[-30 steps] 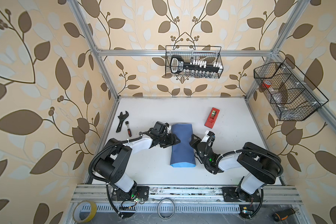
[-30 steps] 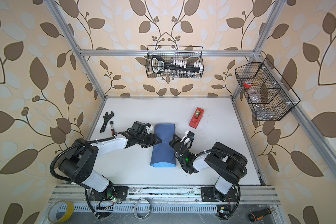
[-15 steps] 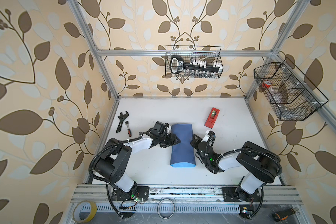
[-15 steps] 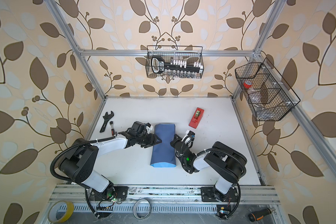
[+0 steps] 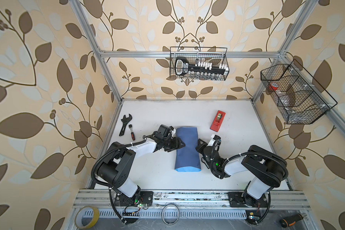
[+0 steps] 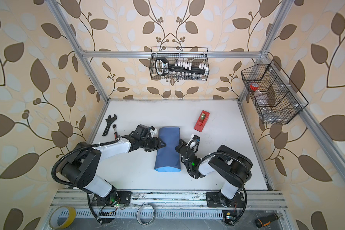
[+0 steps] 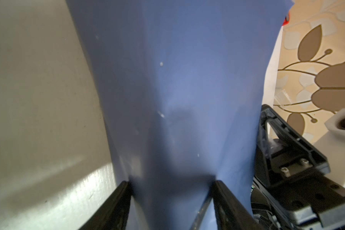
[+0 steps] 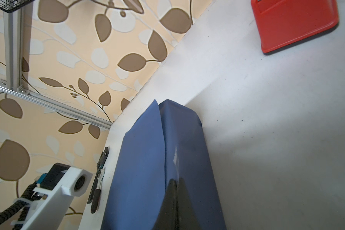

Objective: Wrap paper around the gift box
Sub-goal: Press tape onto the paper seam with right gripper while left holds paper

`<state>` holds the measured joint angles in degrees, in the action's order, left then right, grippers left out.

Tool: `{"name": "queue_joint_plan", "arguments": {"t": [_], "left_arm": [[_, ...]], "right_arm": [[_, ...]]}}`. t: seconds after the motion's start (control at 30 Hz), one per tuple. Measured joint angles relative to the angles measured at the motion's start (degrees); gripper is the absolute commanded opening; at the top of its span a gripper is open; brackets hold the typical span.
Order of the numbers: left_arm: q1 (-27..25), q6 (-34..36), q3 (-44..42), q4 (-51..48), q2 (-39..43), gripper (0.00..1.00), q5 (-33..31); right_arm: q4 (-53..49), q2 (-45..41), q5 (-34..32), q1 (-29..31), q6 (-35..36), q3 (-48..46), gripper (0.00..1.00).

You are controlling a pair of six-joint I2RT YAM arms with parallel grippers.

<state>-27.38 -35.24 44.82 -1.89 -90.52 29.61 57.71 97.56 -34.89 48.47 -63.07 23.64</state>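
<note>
I can't see the box itself. I take it to sit inside the paper point(image 5: 186, 149), which is folded round into a long dark-blue sleeve in the middle of the table point(image 5: 237, 159). The sleeve's long axis runs from the front rail toward the back wall, and its near end gapes, showing the light-blue face.

The left gripper point(image 5: 179, 144) meets the sleeve's left flank about midway. Its jaws are part-spread and rest on the paper's outer face, both fingertips side by side by the left wrist view. The right gripper point(image 5: 198, 145) comes in from the opposite flank, jaws fully closed, tips lying on the paper by the overlap seam. Whether they pinch any sheet I can't tell.

The seam follows the long axis, so I reckon taping it comes next. The dispenser point(image 5: 218, 120) sits beyond the sleeve, nearer the right arm.
</note>
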Motion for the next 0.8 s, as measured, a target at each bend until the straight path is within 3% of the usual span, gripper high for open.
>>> {"name": "queue_joint_plan", "arguments": {"t": [0.33, 0.8], "left_arm": [[0.0, 0.0, 0.0, 0.0, -0.1, 0.65, 0.0], [0.1, 0.1, 0.1, 0.0, -0.2, 0.65, 0.2]], "right_arm": [[0.7, 0.2, 1.5, -0.6, 1.0, 0.0, 0.00], [1.5, 0.0, 5.0, -2.9, 1.2, -0.7, 0.09]]}}
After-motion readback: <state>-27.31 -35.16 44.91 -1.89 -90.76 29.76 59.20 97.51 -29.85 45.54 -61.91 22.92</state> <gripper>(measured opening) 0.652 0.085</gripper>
